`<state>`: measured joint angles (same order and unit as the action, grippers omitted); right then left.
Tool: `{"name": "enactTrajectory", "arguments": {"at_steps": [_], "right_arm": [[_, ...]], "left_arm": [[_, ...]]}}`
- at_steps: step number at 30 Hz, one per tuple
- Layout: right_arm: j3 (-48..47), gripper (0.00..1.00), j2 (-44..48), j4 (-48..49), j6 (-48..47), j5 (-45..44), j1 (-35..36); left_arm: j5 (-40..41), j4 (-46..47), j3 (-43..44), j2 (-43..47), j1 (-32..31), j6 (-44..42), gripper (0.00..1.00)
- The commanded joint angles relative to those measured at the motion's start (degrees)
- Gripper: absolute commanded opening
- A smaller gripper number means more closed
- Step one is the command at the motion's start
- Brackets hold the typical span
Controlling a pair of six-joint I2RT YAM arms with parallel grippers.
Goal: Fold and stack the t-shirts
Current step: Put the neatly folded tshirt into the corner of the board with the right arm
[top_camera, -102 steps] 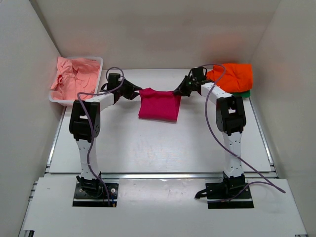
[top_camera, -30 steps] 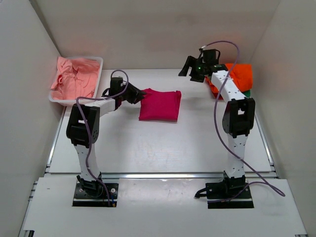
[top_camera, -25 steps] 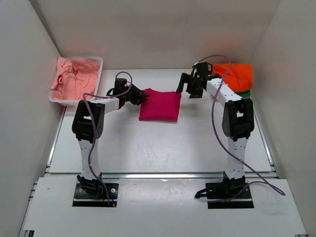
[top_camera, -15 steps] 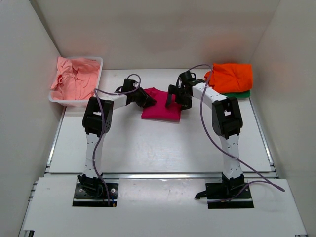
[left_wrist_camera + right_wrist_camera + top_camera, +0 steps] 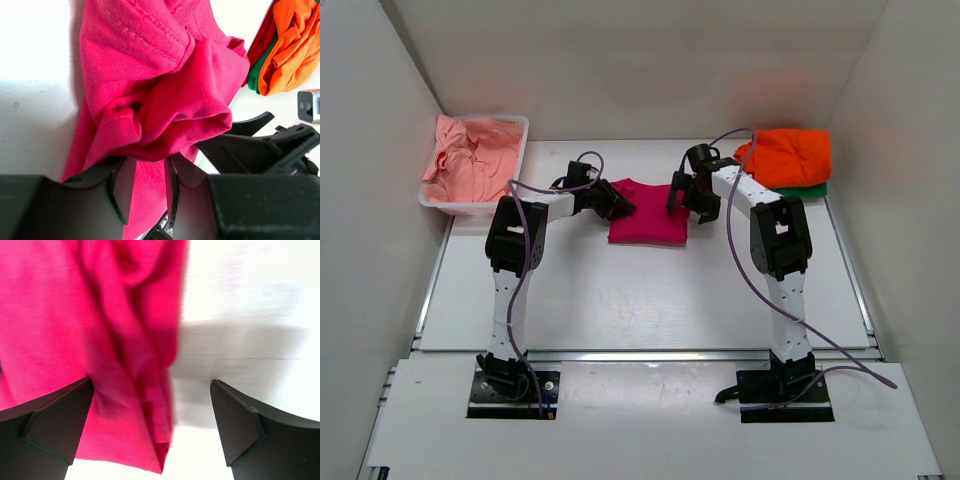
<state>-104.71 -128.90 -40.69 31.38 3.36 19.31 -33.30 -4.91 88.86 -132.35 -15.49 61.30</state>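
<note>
Two grippers meet at the magenta t-shirt [image 5: 647, 215], which lies folded on the surface [image 5: 640, 290] at the far centre, between the two arms.

1. Left gripper [image 5: 619, 206]: positioned at the left edge of the magenta t-shirt. In the left wrist view its fingers [image 5: 176, 181] stand at a narrow gap with a bunched fold of magenta cloth pinched between them. The bunch rises above the fingers and shows a stitched hem.

2. Right gripper [image 5: 678, 197]: positioned at the far right corner of the same shirt. In the right wrist view its fingers [image 5: 239, 426] are spread wide. The right edge of the cloth lies between them against the left finger. Bare surface fills the rest of the gap, and nothing is clamped.

3. Surroundings:
- The orange t-shirt [image 5: 788, 155] lies folded at the far right, on top of the green t-shirt [image 5: 817, 188], of which only a near edge shows.
- This stack is just to the right of the right gripper, which stands between it and the magenta t-shirt.
- The white tub [image 5: 460, 206] sits at the far left against the wall and contains crumpled salmon pink t-shirts [image 5: 470, 160]. It is well apart from the magenta t-shirt.
- In the left wrist view the black body of the right gripper stands directly beyond the held bunch.
</note>
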Motion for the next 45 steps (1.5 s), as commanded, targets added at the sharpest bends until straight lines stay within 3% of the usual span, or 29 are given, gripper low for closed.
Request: {"name": "enactTrajectory", "arguments": {"at_steps": [1, 13, 26, 31, 37, 41, 45], "right_arm": [[1.08, 0.99, 1.73, -3.26, -1.40, -5.90, -2.17], [-6.30, 0.98, -7.07, -2.83, -2.29, 4.27, 0.90], [10.28, 0.86, -2.24, 16.23, 6.15, 23.79, -0.76], [16.02, 0.58, -0.65, 23.98, 9.49, 29.33, -2.96], [15.94, 0.00, -1.35, 27.06, 9.58, 33.38, -4.81], [8.94, 0.00, -2.31, 24.53, 4.25, 34.79, -6.65], [-7.22, 0.01, -4.86, 8.54, -6.83, 28.12, -7.44]], "left_arm": [[1.57, -5.47, -2.02, -0.54, -0.25, -2.15, 0.40], [1.31, -3.62, -5.02, 0.34, 0.37, -1.18, 0.40], [0.60, -1.51, -6.94, 1.04, 0.37, 0.04, 0.41], [0.26, -0.81, -7.74, 1.22, 0.45, 0.31, 0.40], [-0.18, 0.16, -8.26, 1.05, 0.72, 0.84, 0.41], [-1.86, 2.18, -8.09, 2.01, 0.81, 1.80, 0.41], [-2.12, 6.38, -7.48, 5.08, 2.38, 4.00, 0.42]]}}
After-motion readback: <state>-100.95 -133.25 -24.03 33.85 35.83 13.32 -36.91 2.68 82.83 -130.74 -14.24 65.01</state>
